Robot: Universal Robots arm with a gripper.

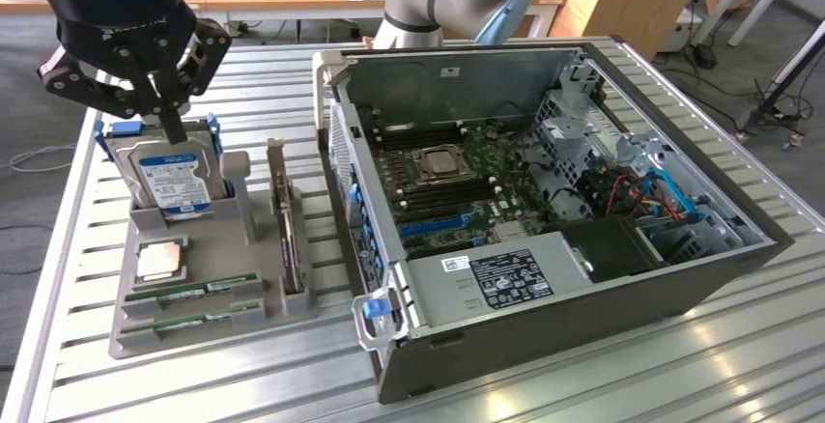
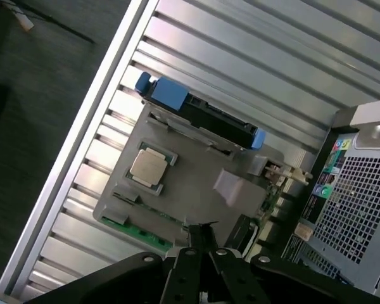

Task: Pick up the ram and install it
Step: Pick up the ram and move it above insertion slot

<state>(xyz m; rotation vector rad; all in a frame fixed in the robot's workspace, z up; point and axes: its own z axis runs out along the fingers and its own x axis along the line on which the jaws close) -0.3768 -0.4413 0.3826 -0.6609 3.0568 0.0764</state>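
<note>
Hand (image 1: 174, 138), tips pressed together w/ nothing held, hangs above the grey parts tray (image 1: 294, 307), clear of everything on it. Ram stick (image 1: 193, 291) sits in a slot at the tray end opposite the HDD (image 1: 168, 177), just past the CPU chip (image 1: 158, 261), twin (image 1: 189, 324) beside it. Its long axis runs across the tray's width, so ram is below hand & toward that end.

The parts tray (image 1: 265, 319) sits on the table (image 1: 581, 389), at the exterior view's left of the computer case (image 1: 722, 268). In the tray, the hard drive (image 1: 174, 177) stands rearmost, the CPU (image 1: 158, 262) before it and the ram sticks (image 1: 193, 291) foremost.
</note>
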